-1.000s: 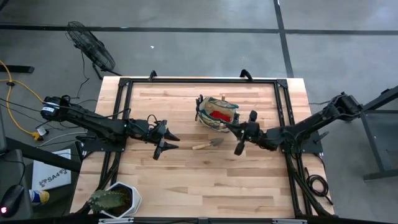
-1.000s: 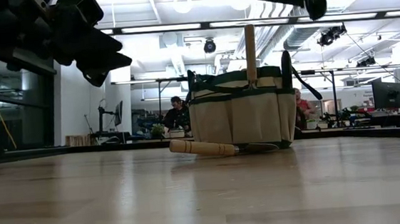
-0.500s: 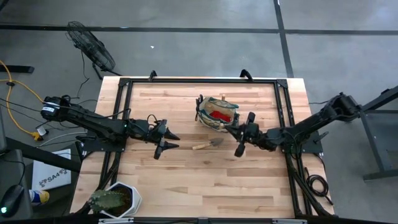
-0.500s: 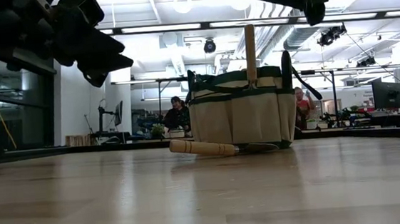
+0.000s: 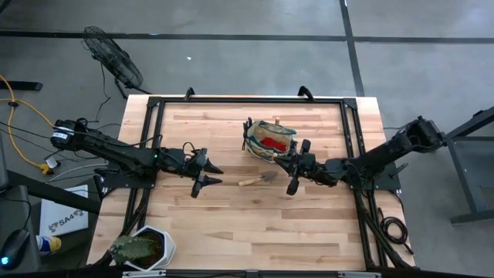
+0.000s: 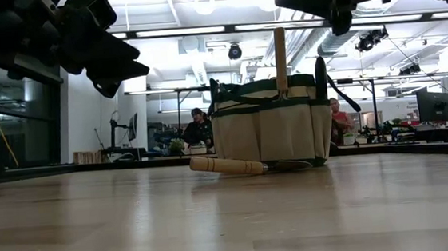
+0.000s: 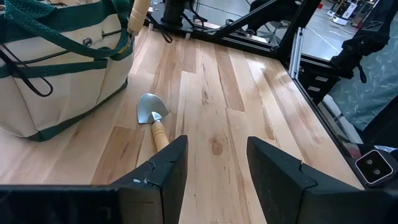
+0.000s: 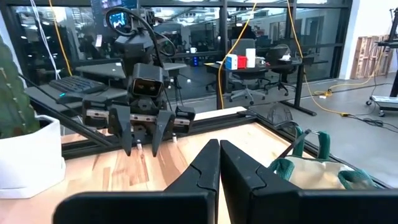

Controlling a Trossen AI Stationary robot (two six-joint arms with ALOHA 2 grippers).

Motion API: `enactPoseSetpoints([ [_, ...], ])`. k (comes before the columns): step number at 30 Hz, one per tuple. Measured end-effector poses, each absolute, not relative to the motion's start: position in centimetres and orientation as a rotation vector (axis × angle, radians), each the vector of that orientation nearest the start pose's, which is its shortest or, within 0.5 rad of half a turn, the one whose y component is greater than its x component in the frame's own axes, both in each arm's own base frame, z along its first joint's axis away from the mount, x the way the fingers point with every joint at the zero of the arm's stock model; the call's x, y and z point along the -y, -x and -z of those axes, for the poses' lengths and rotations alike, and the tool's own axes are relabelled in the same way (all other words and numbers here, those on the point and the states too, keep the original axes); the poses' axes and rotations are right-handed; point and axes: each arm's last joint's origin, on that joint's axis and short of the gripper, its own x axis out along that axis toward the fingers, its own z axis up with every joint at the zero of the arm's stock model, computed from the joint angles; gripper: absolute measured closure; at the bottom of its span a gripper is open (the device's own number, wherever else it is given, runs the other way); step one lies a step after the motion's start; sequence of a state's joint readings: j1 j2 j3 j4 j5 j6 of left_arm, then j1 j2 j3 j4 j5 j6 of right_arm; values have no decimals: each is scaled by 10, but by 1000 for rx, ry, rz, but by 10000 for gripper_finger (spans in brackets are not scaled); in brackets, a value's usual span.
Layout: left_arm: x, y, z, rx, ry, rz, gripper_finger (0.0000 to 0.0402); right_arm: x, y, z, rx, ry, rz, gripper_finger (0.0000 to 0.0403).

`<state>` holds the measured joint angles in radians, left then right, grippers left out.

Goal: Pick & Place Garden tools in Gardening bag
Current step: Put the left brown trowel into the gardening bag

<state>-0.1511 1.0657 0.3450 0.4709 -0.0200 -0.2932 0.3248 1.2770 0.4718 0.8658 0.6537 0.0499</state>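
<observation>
Trowel [image 5: 258,179] is lying on the table [image 5: 309,232] beside the gardening bag [image 5: 270,139], awaiting pickup. Left gripper [image 5: 207,172], jaws parted and empty, is hovering unmoved; right gripper [image 5: 294,167], clenched on nothing, is drifting leftward toward the trowel, suggesting an approach.

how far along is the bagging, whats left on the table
Mostly done: a wooden handle stands up from the gardening bag, with something red inside. Nothing is in hand: the left gripper hovers open, the right gripper is shut and empty. One trowel remains on the table beside the bag.
</observation>
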Motion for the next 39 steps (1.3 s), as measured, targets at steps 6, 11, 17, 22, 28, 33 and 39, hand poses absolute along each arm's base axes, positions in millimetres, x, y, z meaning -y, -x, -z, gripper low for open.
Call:
enactPoseSetpoints([
  [6, 31, -207, -194, -268, 269, 92, 240, -62, -244, -227, 58, -72, 325, 400],
  [11, 31, -207, -194, -268, 270, 92, 240, -62, -244, -226, 53, -68, 341, 400],
  [17, 31, -207, -194, -268, 270, 92, 240, -55, -246, -220, 10, -82, 383, 400],
  [22, 31, -207, -194, -269, 270, 95, 240, -47, -248, -215, -26, -97, 420, 400],
  [28, 31, -207, -194, -269, 270, 95, 240, -45, -248, -212, -54, -113, 435, 400],
  [33, 31, -207, -194, -269, 270, 95, 240, -44, -247, -211, -58, -108, 468, 400],
  [39, 31, -207, -194, -269, 271, 97, 240, -45, -247, -214, -25, -122, 462, 400],
])
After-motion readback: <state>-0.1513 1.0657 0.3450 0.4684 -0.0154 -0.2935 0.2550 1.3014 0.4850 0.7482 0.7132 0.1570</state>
